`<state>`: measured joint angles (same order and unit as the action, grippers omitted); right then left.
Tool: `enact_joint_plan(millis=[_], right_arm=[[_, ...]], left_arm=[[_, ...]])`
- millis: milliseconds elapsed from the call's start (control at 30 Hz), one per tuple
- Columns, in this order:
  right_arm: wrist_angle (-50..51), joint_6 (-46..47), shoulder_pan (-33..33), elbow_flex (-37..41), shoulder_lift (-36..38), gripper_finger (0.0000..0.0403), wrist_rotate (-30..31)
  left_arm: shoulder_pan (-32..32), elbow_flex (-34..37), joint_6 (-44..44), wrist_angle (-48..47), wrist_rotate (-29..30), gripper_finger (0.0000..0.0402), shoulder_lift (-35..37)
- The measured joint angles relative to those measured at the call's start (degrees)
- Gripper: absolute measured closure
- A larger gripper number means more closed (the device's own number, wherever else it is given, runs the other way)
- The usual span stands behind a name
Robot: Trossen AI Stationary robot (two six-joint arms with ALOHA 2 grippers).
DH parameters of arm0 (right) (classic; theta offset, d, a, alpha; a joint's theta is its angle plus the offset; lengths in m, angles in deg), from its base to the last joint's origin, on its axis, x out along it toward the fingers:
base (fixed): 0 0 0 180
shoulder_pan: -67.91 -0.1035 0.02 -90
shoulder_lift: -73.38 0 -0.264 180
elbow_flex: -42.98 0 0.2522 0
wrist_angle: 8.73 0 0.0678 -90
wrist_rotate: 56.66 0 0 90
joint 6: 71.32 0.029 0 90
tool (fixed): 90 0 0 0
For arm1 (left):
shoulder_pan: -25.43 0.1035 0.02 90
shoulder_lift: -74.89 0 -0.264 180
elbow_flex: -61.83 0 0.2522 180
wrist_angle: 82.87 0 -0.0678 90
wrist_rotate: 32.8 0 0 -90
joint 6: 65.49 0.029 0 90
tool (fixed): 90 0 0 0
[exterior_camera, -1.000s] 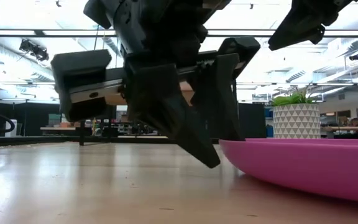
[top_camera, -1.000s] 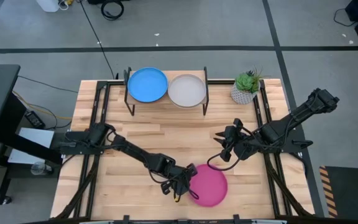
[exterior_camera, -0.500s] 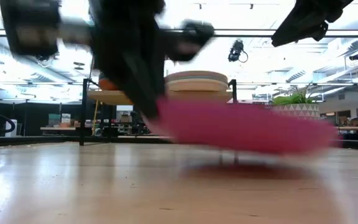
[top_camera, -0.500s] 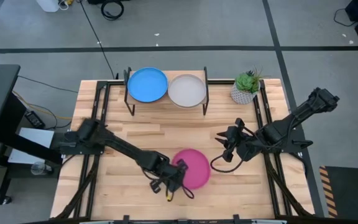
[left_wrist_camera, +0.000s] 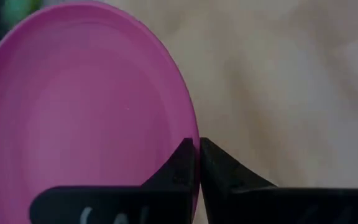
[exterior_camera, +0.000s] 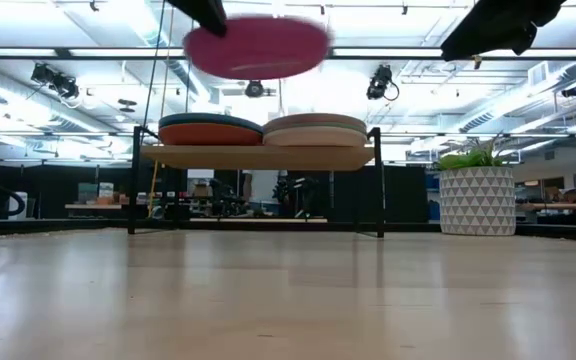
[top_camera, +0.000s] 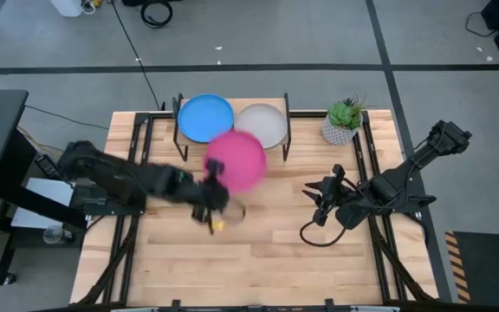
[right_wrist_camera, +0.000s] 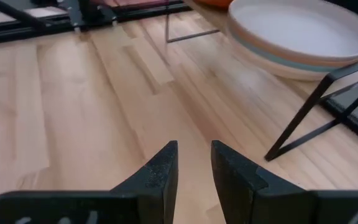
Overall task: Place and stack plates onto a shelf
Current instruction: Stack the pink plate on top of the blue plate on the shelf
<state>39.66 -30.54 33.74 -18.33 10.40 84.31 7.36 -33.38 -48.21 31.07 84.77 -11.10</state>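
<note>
My left gripper (top_camera: 216, 192) is shut on the pink plate (top_camera: 236, 160) and holds it high over the table, just in front of the shelf (top_camera: 232, 139). In the low view the pink plate (exterior_camera: 258, 45) is well above the shelf's wood top (exterior_camera: 258, 156). Two plate stacks rest on the shelf. The left stack has a blue plate (top_camera: 206, 117) on top and an orange one (exterior_camera: 208, 134) beneath. The right stack has a pale plate (top_camera: 260, 126) on top. My right gripper (top_camera: 322, 201) hovers at the table's right, slightly open (right_wrist_camera: 194, 155) and empty. My left gripper pinches the pink plate's rim (left_wrist_camera: 193, 138) between its two fingers, one on either face. It comes at the plate's near edge (top_camera: 223, 180), reaching in from the middle of the table's left side. The plate is lifted clear and roughly level, reaching away from the fingers toward the shelf.
A potted plant (top_camera: 345, 121) in a white patterned pot (exterior_camera: 476, 195) stands at the far right, beside the shelf. Black rails (top_camera: 366, 165) run along both sides of the tabletop.
My left gripper has lifted the pink plate off the table near its front edge. It has carried it up, left and toward the far edge, to just before the shelf. The plate has gone from lying on the table to well above the shelf's height.
</note>
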Motion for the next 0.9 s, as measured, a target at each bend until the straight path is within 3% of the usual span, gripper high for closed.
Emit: enact_joint_plan(millis=[267,467,667,900], right_arm=[[-0.57,-0.28,0.0,0.0,-0.02,0.03,2.34],[-0.61,-0.43,0.0,0.0,-0.13,0.03,1.63],[-0.63,-0.74,0.0,0.0,-0.13,0.03,1.56],[-0.66,-0.85,0.0,0.0,-0.13,0.03,1.67]], left_arm=[[20.14,0.17,1.94,-5.38,1.5,0.0384,2.61],[33.58,0.24,4.41,-6.22,-8.37,0.0383,2.53],[38.08,0.23,4.04,-5.09,-14.83,0.038,2.51],[37.58,0.23,-0.18,-5.21,-11.34,0.0323,2.52]])
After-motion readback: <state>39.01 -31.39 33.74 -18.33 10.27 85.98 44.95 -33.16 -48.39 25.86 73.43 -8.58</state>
